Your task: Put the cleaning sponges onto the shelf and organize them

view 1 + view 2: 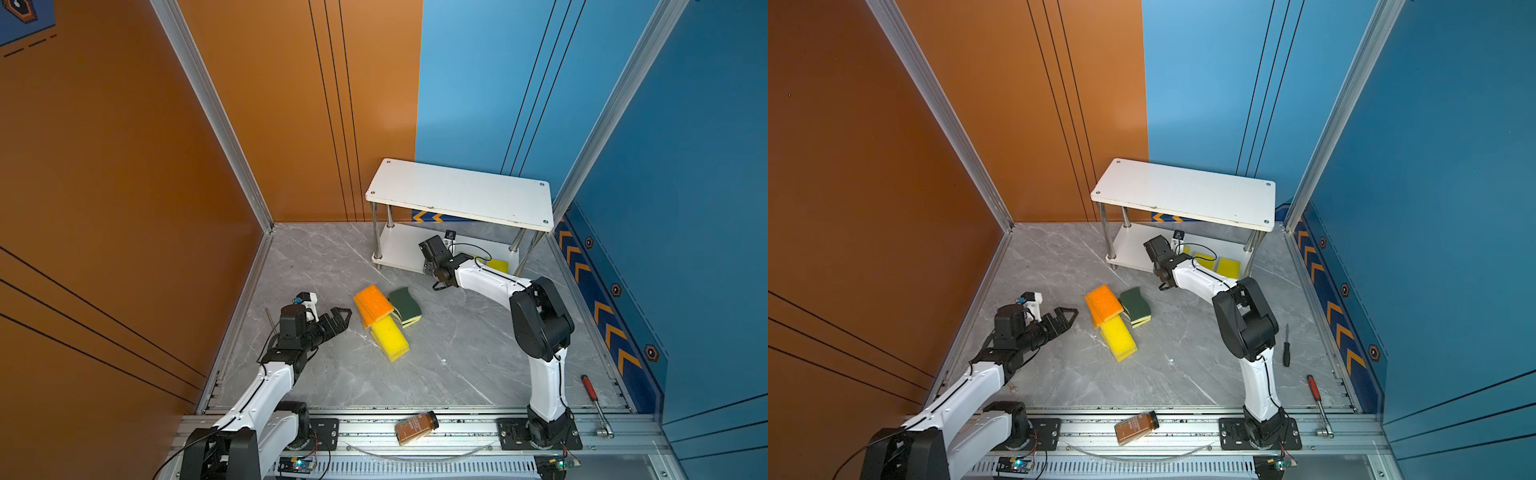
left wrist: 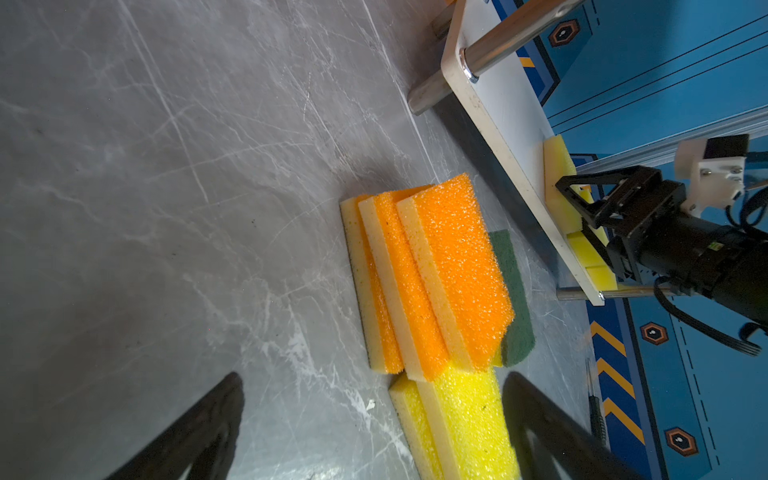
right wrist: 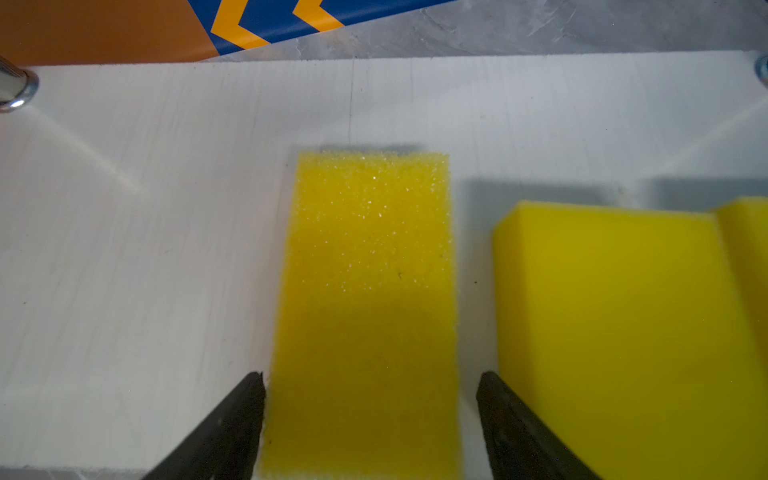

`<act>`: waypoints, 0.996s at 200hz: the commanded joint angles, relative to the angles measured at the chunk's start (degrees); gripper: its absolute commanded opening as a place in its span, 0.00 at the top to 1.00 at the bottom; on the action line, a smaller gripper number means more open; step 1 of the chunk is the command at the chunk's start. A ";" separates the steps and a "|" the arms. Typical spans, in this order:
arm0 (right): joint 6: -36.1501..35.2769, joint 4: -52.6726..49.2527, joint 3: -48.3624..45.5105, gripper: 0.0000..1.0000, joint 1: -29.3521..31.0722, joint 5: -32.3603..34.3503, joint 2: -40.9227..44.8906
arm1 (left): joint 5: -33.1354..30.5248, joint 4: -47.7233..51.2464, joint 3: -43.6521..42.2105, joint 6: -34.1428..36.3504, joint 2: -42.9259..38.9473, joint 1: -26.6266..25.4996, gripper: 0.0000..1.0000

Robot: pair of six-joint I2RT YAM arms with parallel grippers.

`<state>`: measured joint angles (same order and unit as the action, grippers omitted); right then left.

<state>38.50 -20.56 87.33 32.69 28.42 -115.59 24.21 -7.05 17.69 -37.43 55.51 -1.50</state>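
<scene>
Yellow foam is all that the shelf [image 1: 457, 191] carries so far. Three yellow sponges [image 1: 1228, 266] lie flat in a row on the lower board [image 3: 145, 249], each a little apart from its neighbour. The top board [image 1: 1183, 191] is bare.

The right gripper [image 3: 370, 380] reaches in under the top board, w/ its jaws on both sides of the end sponge [image 3: 370, 249]. The jaws are apart and a thin gap shows btw. one finger and the foam. So this sponge looks let go, not squeezed, and it rests on the board by itself.

The other pcs lie together on the grey table [image 1: 457, 353], in front of the shelf and apart from it:
- Three orange-topped sponges [image 2: 436, 282] lean on each other like roof tiles.
- Two loose yellow sponges [image 1: 388, 336] are stacked, w/ one end under the orange ones.
- The green-topped sponges [image 1: 405, 305] seem to be 2 in a stack, but the lower one shows only partly.

The left gripper [image 1: 343, 320] hovers just beside them, jaws spread wide and holding nothing. In its wrist view the fingers point toward the yellow stack.

Judged from this, approx. one third is done: 3 of 10 placed, 7 left. The free part of the lower board and the whole top board give enough room.
</scene>
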 commanded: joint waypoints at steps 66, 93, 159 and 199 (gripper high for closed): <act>-6.92 0.15 -7.17 0.14 1.66 -1.40 10.59 | -1.78 -0.69 -0.82 -1.37 -0.22 -1.13 0.02; -11.51 0.57 -9.93 0.13 1.61 -8.62 14.09 | -1.81 -0.69 -0.52 -2.15 -0.65 -1.74 0.02; -26.07 -4.90 -15.18 0.10 4.08 -30.72 20.61 | -2.35 -0.22 1.05 -5.71 -2.64 -6.09 0.02; -26.46 -3.09 -21.62 0.10 6.54 -32.42 22.60 | -7.60 5.64 3.26 -8.89 -5.76 -12.48 0.02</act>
<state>14.06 -22.44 69.89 38.59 -0.14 -94.80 21.02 -5.56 18.11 -43.75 51.81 -10.68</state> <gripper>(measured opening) 0.901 0.978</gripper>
